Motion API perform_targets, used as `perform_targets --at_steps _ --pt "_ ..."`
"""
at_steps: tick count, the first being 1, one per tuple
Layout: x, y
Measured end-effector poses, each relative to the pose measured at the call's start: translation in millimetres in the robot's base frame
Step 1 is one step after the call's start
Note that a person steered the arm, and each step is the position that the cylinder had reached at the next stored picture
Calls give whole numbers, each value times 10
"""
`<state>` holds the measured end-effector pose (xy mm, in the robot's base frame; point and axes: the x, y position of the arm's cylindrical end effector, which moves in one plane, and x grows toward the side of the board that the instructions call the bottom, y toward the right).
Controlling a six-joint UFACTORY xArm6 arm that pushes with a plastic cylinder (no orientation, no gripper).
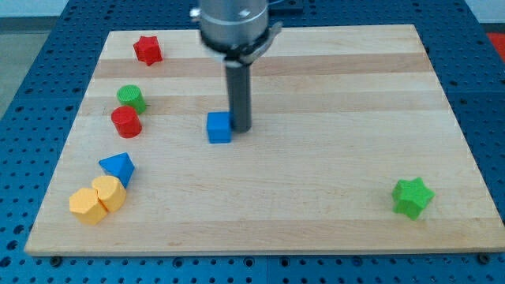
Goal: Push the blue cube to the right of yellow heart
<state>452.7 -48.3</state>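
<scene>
So my tip [241,128] is seen planted right against the right side of the blue cube [219,127], touching or as good as touching it. Nothing is held, since it's just a straight dark rod with no jaws to open or close. The cube is found around the middle of the wooden board [316,79], a bit toward the view's left.

The yellow heart [110,192] is parked way down at the bottom left, pressed up against an orange block [87,206]. A blue triangular block [118,167] is just above them.

The board is laid on a blue perforated table [31,71].

Counted up: two blue, two red (a red star [147,50] and a red cylinder [126,122]), two green (a green cylinder [132,98] and a green star [413,196]), one yellow, one orange.
</scene>
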Motion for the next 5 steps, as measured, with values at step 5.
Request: perform_targets --at_steps 5 --pt "95 158"
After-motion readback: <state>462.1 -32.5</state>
